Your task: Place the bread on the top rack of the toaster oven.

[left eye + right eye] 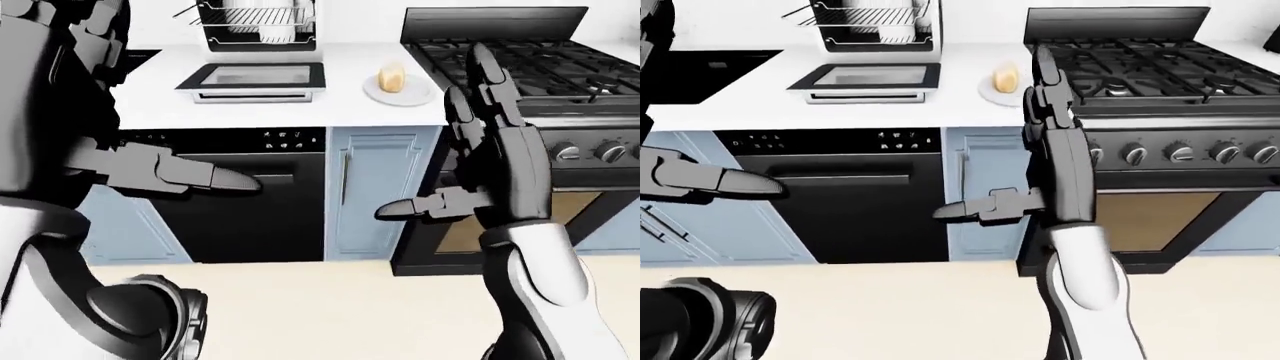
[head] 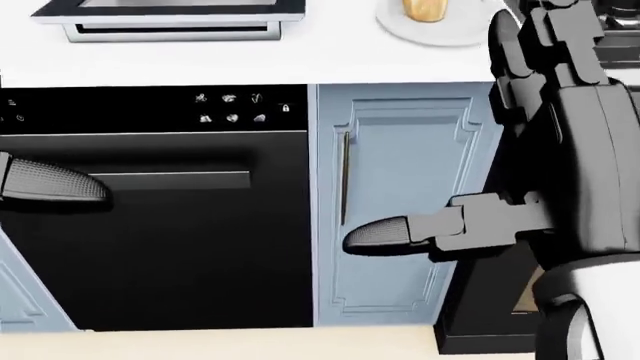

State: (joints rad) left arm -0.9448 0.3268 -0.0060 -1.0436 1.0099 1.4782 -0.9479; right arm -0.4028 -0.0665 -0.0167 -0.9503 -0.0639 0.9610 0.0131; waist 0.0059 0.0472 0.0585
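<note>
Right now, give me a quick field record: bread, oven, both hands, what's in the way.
bread: on the plate on the counter, bread upright, untouched
toaster oven: at the top of the left-eye view, door dropped open onto the counter, racks visible
left hand: open, empty, below counter level, over the dishwasher
right hand: open, empty, fingers raised near the stove edge
obstruction: none visible between bread and toaster oven
task state: bread not yet picked up
</note>
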